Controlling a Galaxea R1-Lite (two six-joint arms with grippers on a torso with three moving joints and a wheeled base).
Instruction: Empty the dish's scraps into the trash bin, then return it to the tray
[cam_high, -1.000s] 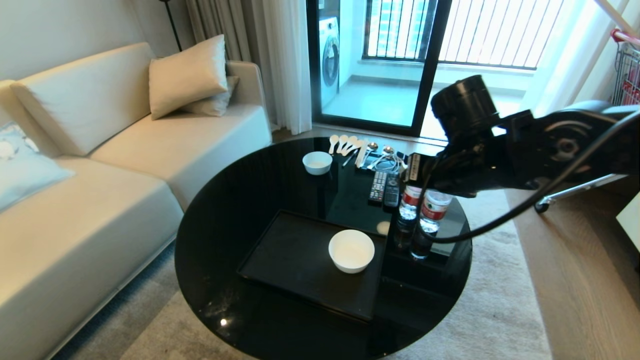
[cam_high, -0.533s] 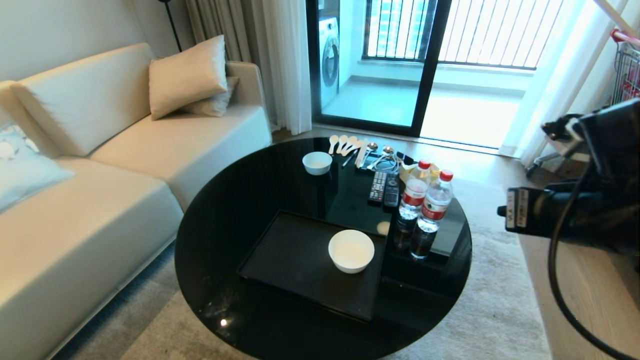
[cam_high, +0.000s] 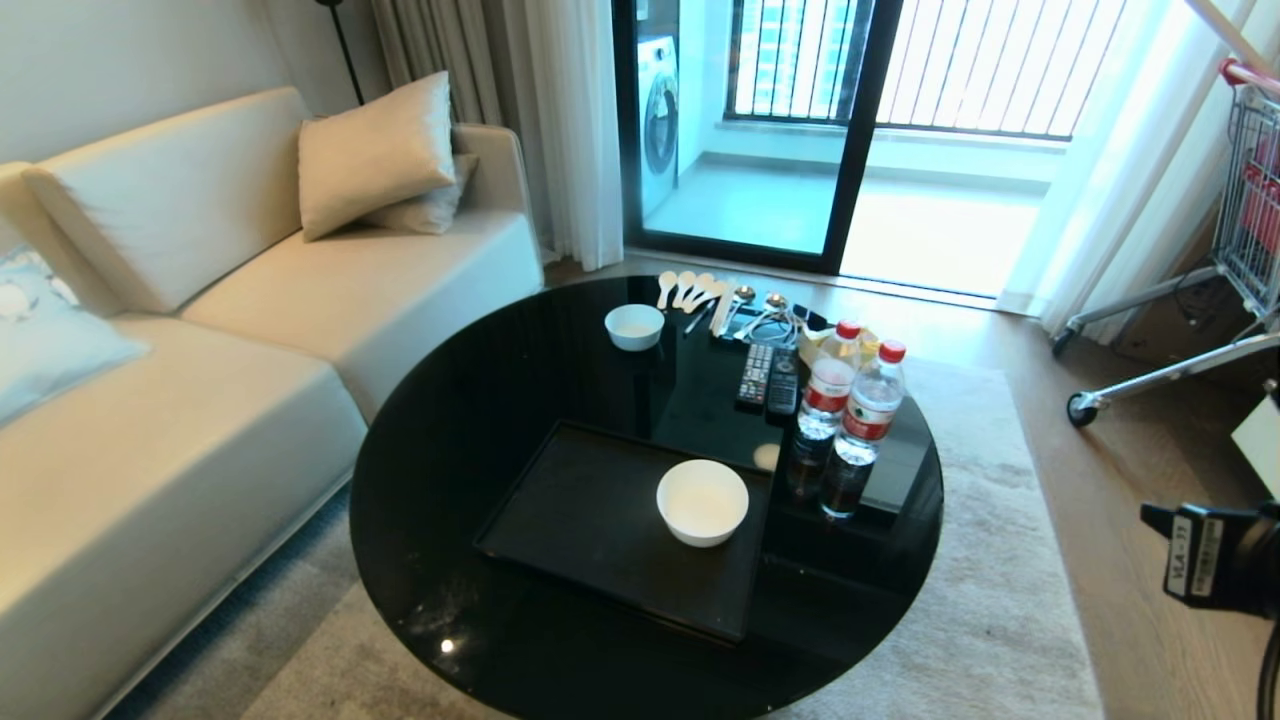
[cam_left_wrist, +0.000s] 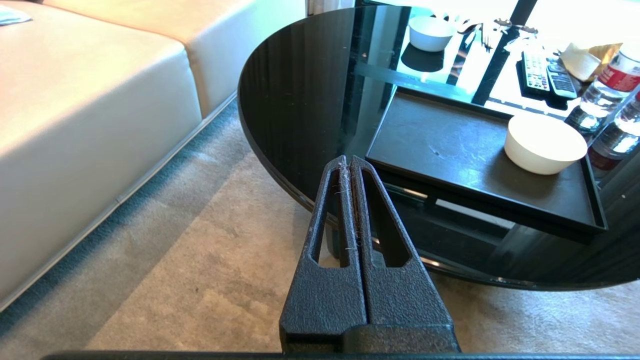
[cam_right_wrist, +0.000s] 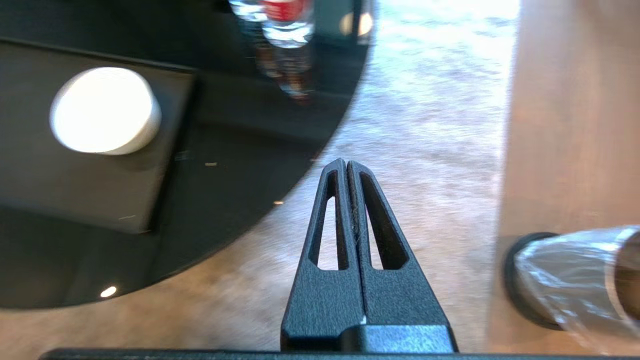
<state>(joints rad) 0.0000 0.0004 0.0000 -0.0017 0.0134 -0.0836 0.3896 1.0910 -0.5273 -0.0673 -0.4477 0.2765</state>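
The dish (cam_high: 702, 501) is sitting upright on the tray (cam_high: 590, 520), toward the tray's corner nearest the two water bottles (cam_high: 850, 420), and its inside is looking plain white, with no scraps showing in it. The tray is lying on the round black table (cam_high: 470, 420), on the side nearer the robot. Judging from that, the emptying and the return are both looking done, and little seems to be left beyond parking the arm.

The right pincer (cam_right_wrist: 346, 167) is hanging off the table's edge, over the rug (cam_right_wrist: 425, 125), with its two fingers pressed flat together and nothing between them. In the right wrist view the trash bin (cam_right_wrist: 565, 280) is standing on the wooden floor beside the rug, its clear liner catching the light; what is lying inside it cannot be made out. Only a dark piece of the right arm (cam_high: 1215, 570) is showing in the head view, well away from the table.

The left pincer (cam_left_wrist: 347, 162) is idling low beside the table on the sofa side, likewise pressed closed and empty, pointing toward the tray. A smaller white bowl (cam_high: 634, 325) is sitting at the table's far side from the tray, beside spoons and remotes.
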